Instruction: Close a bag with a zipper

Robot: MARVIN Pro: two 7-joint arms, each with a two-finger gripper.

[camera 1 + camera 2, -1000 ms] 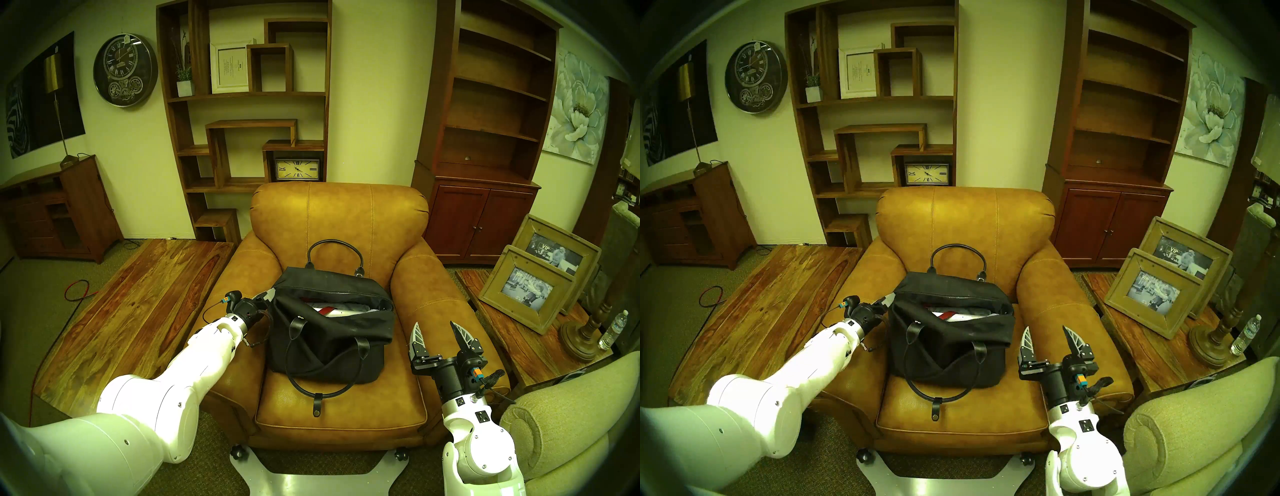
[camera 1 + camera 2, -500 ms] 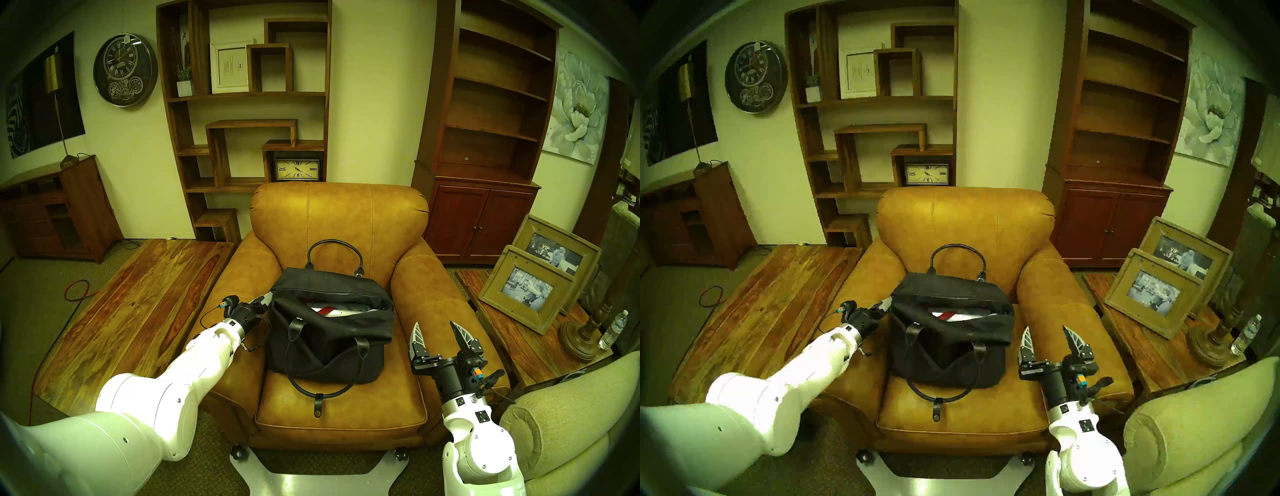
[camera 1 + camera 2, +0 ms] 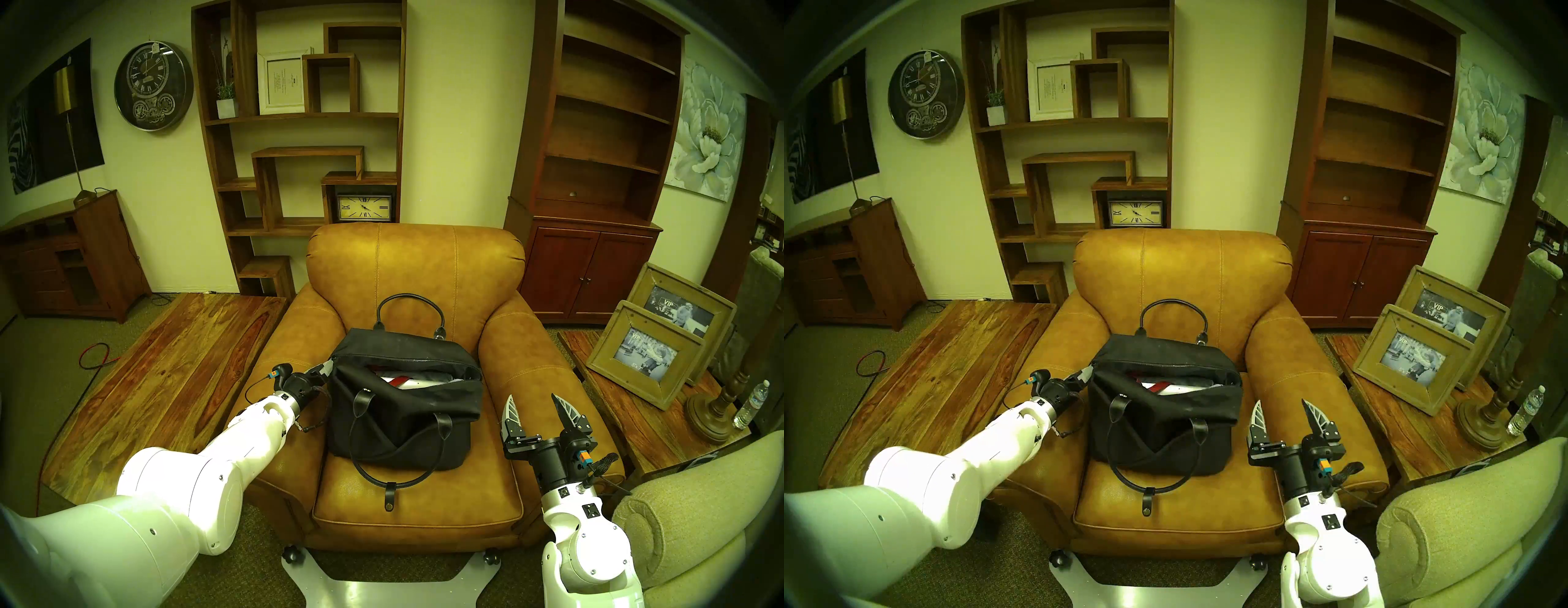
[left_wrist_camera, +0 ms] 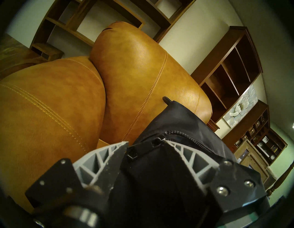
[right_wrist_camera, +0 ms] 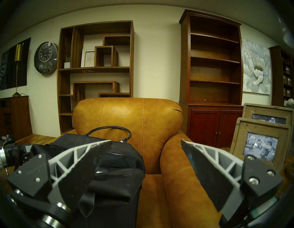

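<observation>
Your left gripper (image 3: 326,366) is wedged between the bag (image 3: 403,407) and the left armrest (image 3: 297,339) with little room, while your right gripper (image 3: 535,409) has clear air above the seat (image 3: 424,501), the right armrest (image 3: 534,361) just beside it

- a tan leather armchair (image 3: 418,271) stands on olive carpet (image 3: 38,361), straight ahead of the jaws
- cream wall (image 3: 462,110) behind it, with an open wooden shelf unit (image 3: 297,119) and a taller bookcase (image 3: 602,127) on red cabinet doors
- round dark wall clock (image 3: 153,86) far left of the jaws (a small mantel clock (image 3: 365,208) sits on a low shelf)
- white flower painting (image 3: 708,136) and two wooden picture frames (image 3: 649,352) to the right
- warm, yellowish light
</observation>
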